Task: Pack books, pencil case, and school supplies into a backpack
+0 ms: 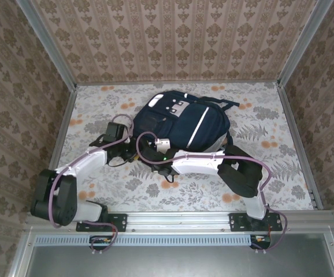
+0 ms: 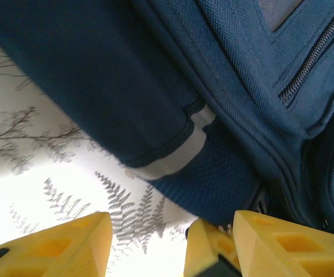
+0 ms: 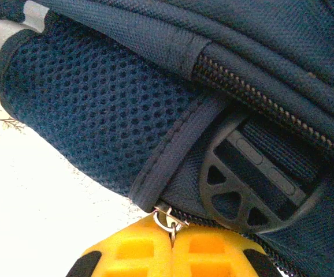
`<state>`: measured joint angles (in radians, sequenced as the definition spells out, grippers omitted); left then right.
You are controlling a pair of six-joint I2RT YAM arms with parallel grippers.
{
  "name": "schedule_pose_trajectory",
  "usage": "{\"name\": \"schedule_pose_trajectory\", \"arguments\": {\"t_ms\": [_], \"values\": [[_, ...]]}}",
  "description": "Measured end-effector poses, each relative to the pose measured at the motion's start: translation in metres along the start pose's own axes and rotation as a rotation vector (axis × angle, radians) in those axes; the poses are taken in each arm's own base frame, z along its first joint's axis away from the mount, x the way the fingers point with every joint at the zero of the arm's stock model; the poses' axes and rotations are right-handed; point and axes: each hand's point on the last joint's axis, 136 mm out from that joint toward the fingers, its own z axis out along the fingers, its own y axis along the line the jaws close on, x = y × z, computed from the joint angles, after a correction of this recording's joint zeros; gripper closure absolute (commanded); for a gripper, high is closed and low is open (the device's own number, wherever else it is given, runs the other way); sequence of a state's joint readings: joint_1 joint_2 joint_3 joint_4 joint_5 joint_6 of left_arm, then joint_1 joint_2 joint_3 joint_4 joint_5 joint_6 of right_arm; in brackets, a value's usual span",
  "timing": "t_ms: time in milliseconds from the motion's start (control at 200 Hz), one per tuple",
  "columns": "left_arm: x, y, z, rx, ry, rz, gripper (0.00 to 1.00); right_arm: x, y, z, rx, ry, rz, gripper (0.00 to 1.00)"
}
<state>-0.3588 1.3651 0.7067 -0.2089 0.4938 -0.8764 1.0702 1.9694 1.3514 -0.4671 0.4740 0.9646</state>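
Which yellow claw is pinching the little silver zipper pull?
The right gripper: its yellow fingers are shut on the small silver zipper pull of the navy fabric backpack. The left gripper stands open.

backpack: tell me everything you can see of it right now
The backpack is navy woven fabric, lying flat on the table, front up, with a white stripe and pale patches. Its near side has a mesh pocket, a round black buckle and a zip that looks closed. The right gripper is shut on a metal zipper pull; the left gripper is open beside the pocket.
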Motion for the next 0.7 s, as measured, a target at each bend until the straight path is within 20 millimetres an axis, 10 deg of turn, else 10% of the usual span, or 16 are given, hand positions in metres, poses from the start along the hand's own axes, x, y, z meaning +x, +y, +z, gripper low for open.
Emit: {"name": "schedule_pose_trajectory", "arguments": {"t_ms": [250, 420, 700], "values": [[0.003, -0.003, 0.027, 0.001, 0.015, -0.039, 0.47, -0.002, 0.003, -0.005, -0.028, 0.011, 0.012, 1.0], [0.003, -0.002, 0.036, -0.007, 0.007, -0.064, 1.0, -0.006, 0.005, -0.01, -0.049, 0.012, 0.023, 1.0], [-0.011, 0.006, 0.024, -0.032, -0.004, -0.122, 1.0, -0.005, 0.006, -0.014, -0.087, 0.005, 0.036, 1.0]]}}
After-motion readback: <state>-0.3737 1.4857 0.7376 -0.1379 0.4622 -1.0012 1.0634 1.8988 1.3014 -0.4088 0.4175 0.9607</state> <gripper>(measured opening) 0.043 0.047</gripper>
